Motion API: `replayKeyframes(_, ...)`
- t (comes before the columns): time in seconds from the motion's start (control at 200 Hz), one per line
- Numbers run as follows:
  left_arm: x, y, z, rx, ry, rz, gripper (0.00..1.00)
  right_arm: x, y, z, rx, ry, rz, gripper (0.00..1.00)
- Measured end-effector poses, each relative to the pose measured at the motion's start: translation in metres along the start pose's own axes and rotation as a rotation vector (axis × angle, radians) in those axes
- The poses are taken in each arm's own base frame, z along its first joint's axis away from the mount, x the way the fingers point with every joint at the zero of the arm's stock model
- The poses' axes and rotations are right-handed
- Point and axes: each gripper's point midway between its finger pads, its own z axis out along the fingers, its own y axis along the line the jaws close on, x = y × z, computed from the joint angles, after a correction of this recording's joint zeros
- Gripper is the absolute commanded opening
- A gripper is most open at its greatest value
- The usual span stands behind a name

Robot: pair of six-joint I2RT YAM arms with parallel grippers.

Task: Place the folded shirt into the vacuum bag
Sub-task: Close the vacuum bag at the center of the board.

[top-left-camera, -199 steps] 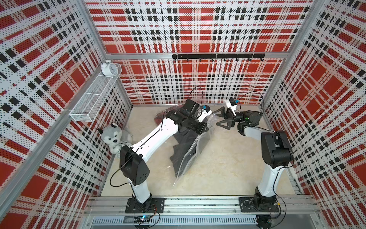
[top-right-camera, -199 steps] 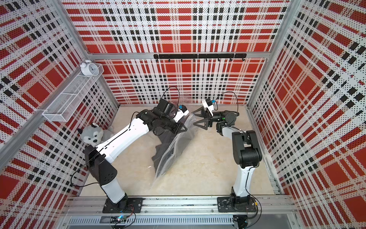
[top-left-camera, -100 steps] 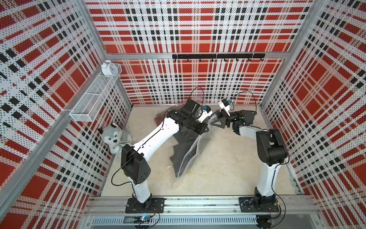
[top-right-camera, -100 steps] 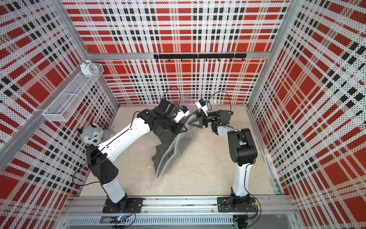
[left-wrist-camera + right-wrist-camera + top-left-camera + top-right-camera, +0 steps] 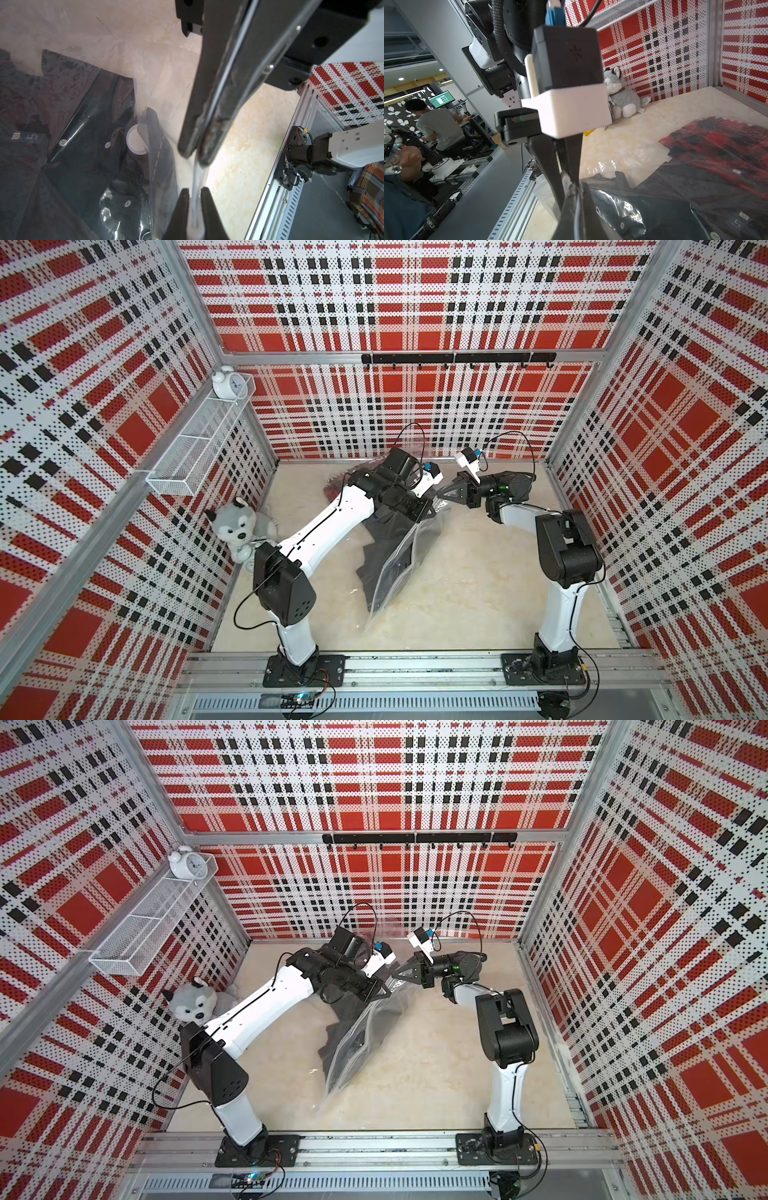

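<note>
The vacuum bag [image 5: 401, 572] is clear, crinkly plastic lying on the floor between the arms, with its white valve cap [image 5: 136, 141] showing. A dark folded shirt [image 5: 83, 145] with white buttons shows through the plastic [image 5: 664, 207]. My left gripper [image 5: 194, 190] is shut on a raised strip of the bag's edge. My right gripper [image 5: 576, 186] is shut on the same strip, tip to tip with the left. In both top views the left gripper [image 5: 430, 512] [image 5: 384, 992] and the right gripper [image 5: 442, 495] [image 5: 397, 973] meet over the bag's far end.
A red and black plaid cloth [image 5: 726, 141] lies under the bag's far side. A plush husky [image 5: 239, 526] sits against the left wall. Above it hangs a wire shelf [image 5: 199, 448] with an alarm clock [image 5: 227, 383]. A hook rail [image 5: 457, 359] crosses the back wall.
My right gripper has moved left to the left gripper and gone from wide open to shut on the bag's edge. The left arm and the bag have stayed in place.
</note>
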Motion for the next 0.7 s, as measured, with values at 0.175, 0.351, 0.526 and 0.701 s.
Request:
replayKeyframes(0.175,-0.005,0.001,-0.001,0.003,-0.02,0.003,0.0,-0.01,0.001,0.0,-0.001,0.0,0.03,0.0)
replayKeyframes(0.351,-0.015,-0.001,-0.01,0.002,-0.097,0.015,0.0,-0.025,0.001,-0.006,0.014,-0.006,0.031,0.0)
replayKeyframes(0.526,-0.017,-0.008,-0.006,0.018,-0.168,0.024,0.0,-0.026,-0.003,-0.017,0.039,-0.018,0.04,0.0)
replayKeyframes(0.701,-0.02,-0.009,0.003,0.033,-0.226,0.006,0.0,-0.021,-0.008,-0.027,0.072,-0.051,0.052,0.0)
